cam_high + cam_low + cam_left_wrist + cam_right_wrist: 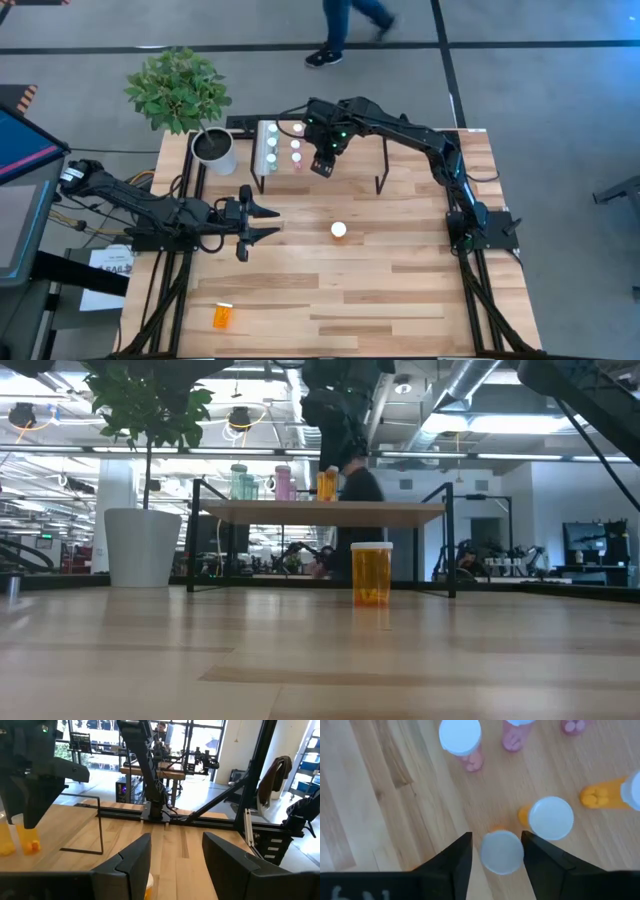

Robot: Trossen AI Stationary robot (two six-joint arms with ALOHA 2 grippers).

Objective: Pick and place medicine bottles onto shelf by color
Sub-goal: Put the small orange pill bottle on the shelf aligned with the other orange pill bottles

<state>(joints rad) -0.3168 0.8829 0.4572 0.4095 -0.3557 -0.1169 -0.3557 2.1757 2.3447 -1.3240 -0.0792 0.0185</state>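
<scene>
Fingers of your left gripper point(268, 221) are apart and empty, waiting over the table. On the shelf point(350, 160), your right gripper point(496, 851) straddles an orange bottle point(502, 851) by its twin point(550, 817); whether it grips, you cannot tell. Lift straight.

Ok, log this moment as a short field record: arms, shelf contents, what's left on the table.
right gripper: over the shelf, fingers straddling an orange bottle, grip not clear
left gripper: open, empty, hovering at table left
on shelf: teal and pink bottles toward its left end, orange bottles near its middle
still on table: upright orange bottle mid-table; orange bottle lying on its side near front-left edge
</scene>
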